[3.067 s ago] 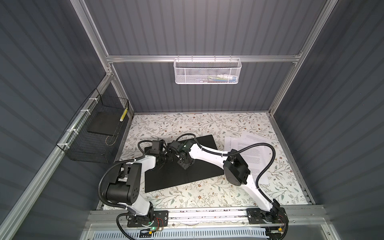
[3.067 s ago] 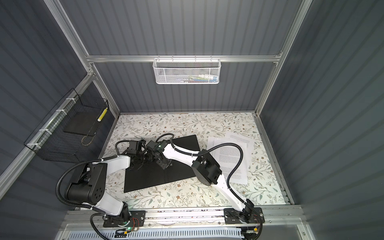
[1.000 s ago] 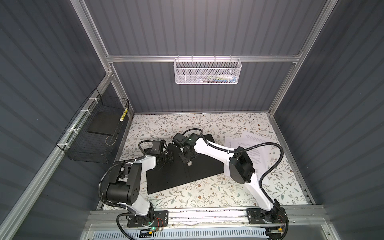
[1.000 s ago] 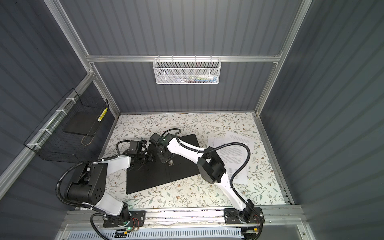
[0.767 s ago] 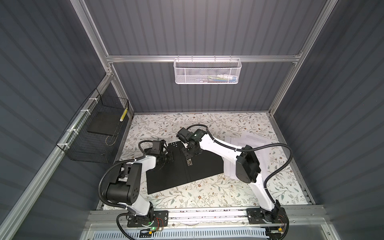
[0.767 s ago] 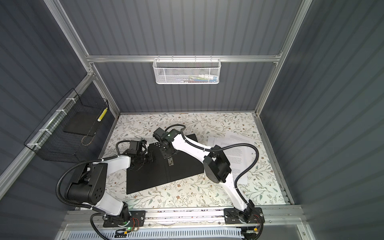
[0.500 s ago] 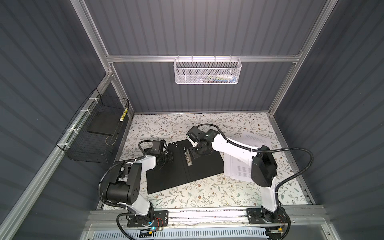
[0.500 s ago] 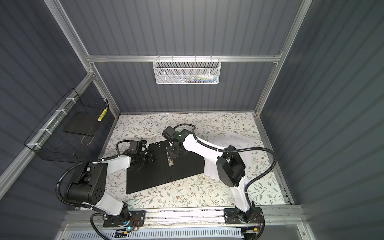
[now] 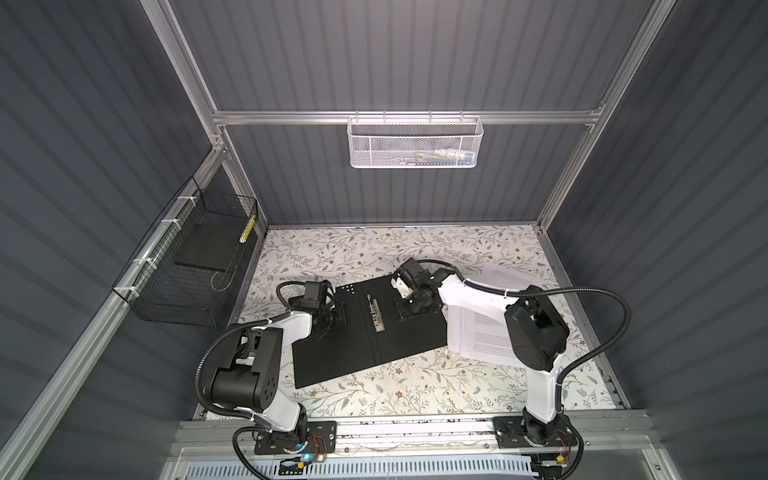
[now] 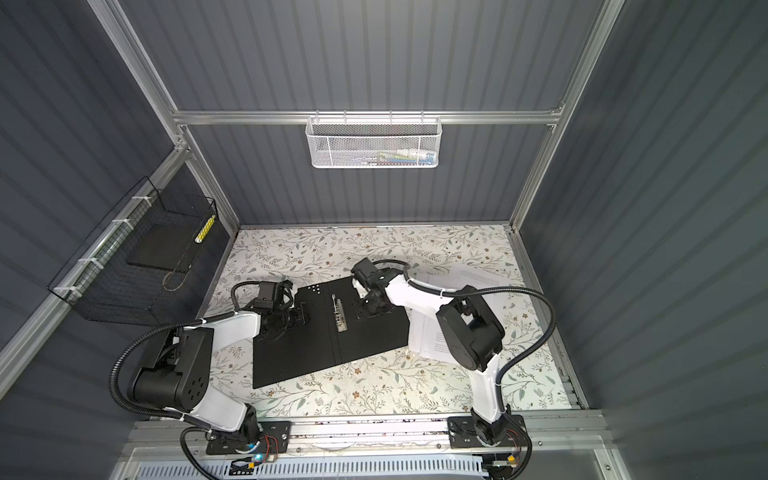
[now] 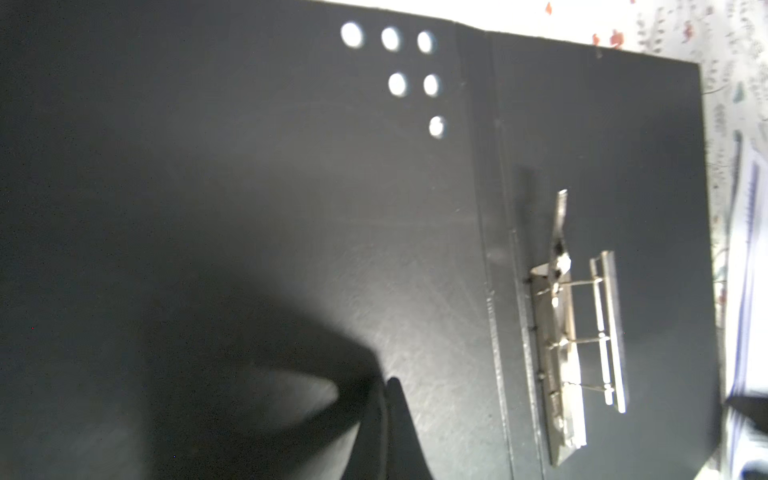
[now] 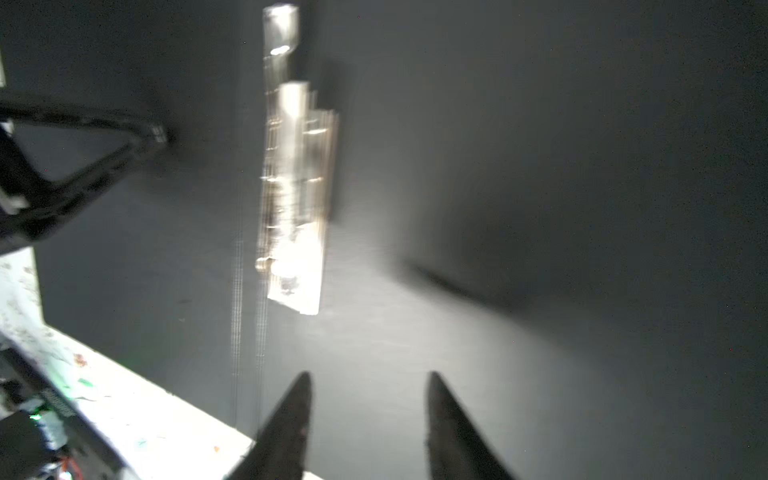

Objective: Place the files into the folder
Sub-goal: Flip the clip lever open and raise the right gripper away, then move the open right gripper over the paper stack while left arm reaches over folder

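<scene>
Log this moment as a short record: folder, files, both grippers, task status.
folder: open flat, black inside up, clip by the spine
files: on the table by the folder's right edge, not inside
left gripper: shut, tip at the left cover
right gripper: open, empty, over the right cover
status: files not yet in folder
</scene>
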Controlling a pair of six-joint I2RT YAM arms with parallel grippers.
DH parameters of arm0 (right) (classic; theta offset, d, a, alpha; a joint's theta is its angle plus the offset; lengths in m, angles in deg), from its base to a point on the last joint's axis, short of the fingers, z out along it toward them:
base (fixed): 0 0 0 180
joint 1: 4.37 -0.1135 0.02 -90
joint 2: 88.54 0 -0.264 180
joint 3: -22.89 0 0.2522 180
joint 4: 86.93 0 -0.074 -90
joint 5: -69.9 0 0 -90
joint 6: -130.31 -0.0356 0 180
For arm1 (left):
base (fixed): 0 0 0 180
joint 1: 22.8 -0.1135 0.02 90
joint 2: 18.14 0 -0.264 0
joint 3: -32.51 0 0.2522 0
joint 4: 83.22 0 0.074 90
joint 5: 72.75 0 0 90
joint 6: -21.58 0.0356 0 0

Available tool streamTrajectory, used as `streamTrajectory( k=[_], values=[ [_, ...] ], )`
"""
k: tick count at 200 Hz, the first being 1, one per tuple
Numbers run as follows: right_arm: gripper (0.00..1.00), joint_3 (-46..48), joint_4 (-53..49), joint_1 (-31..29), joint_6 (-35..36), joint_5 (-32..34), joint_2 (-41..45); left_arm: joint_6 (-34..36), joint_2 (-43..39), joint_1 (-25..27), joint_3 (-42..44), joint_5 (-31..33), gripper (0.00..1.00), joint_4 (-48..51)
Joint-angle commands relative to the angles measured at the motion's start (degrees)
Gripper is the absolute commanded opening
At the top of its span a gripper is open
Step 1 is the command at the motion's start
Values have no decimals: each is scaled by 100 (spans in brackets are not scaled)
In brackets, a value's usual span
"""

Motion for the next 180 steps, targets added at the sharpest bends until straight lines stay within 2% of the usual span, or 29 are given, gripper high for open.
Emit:
streamTrajectory(
  k=[1,17,25,53,67,79,87,119,180],
  values=[
    [56,-49,14,593,414,-50,228,-68,-260,-18,-60,384,0,774],
    [60,88,258,864,587,87,295,-313,-619,-16,19,164,0,597],
    [61,93,299,1018,624,51,273,-443,-792,-11,98,29,6,455],
    [63,-24,191,1386,654,-204,71,-496,-1009,-8,46,155,42,826],
    [64,110,364,1479,705,-124,59,-465,-1059,-10,17,400,67,1059],
    [65,197,453,1562,706,-179,4,-504,-1162,-14,43,603,82,1110],
    [65,252,503,1578,680,-255,-49,-547,-1234,-28,25,684,88,1180],
    [66,369,682,1591,671,-542,-233,-667,-1425,-44,0,855,99,1321],
    [66,562,576,1593,638,-366,-362,-633,-1356,-70,50,442,99,1139]
  ],
)
